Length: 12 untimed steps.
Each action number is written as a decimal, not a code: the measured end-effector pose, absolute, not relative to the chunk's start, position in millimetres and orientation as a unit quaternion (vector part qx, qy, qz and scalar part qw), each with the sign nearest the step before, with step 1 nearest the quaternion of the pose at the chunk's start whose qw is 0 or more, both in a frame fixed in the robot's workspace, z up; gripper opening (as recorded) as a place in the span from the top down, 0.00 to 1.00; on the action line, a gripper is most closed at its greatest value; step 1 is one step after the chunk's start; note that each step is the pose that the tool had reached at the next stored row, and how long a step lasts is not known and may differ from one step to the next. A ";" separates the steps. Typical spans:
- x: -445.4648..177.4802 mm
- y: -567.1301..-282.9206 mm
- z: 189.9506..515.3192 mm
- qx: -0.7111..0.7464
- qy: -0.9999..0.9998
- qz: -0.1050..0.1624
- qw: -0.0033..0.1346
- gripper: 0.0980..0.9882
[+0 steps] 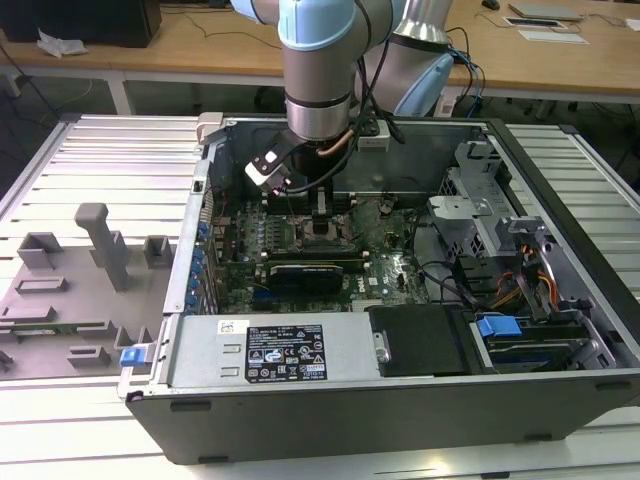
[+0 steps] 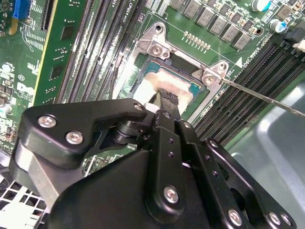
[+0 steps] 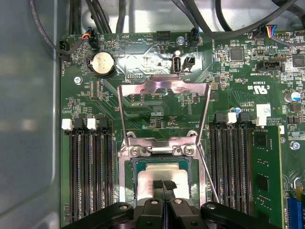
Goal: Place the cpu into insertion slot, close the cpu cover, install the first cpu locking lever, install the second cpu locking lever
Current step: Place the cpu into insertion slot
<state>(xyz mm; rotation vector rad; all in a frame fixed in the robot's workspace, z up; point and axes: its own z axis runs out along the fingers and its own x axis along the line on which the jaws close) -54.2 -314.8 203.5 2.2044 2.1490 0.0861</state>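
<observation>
In the insertion slot (image 3: 129, 181) the cpu (image 3: 147, 181) lies flat under my pincer (image 3: 163, 184), tips pressed together, gripping nothing. An off-centre push, I fear, could tilt it onto the pins. It's square, edges parallel to the frame, no long axis; the cpu cover (image 3: 186, 88) stands open.

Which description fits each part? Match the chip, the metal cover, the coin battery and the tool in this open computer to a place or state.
Parts:
1. chip
2. metal cover
3. coin battery
4. tool

Descriptions:
A. swung up and open
B. round and silvery, on the green board
C. lying in the socket
D. tips together over the chip

Pairs: 1-C, 2-A, 3-B, 4-D
</observation>
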 end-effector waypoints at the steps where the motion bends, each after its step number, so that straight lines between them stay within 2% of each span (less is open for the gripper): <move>1: -54.1 -314.7 204.0 0.715 0.697 0.028 0.031 0.99; 12: -54.1 -314.7 258.6 0.715 0.698 0.027 0.032 0.99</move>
